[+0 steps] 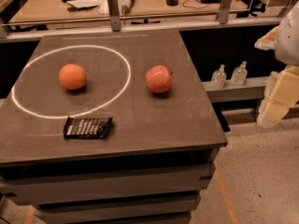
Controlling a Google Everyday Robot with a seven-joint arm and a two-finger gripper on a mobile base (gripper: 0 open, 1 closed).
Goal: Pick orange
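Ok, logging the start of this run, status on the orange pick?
Claw far right, off the table. Orange inside the white ring, left side, untouched. Apple sits apart to its right, black packet nearer the front edge; neither touches it.

You look down at the table (154,120) from above its near edge, close in — gripper (276,107) off its right side.
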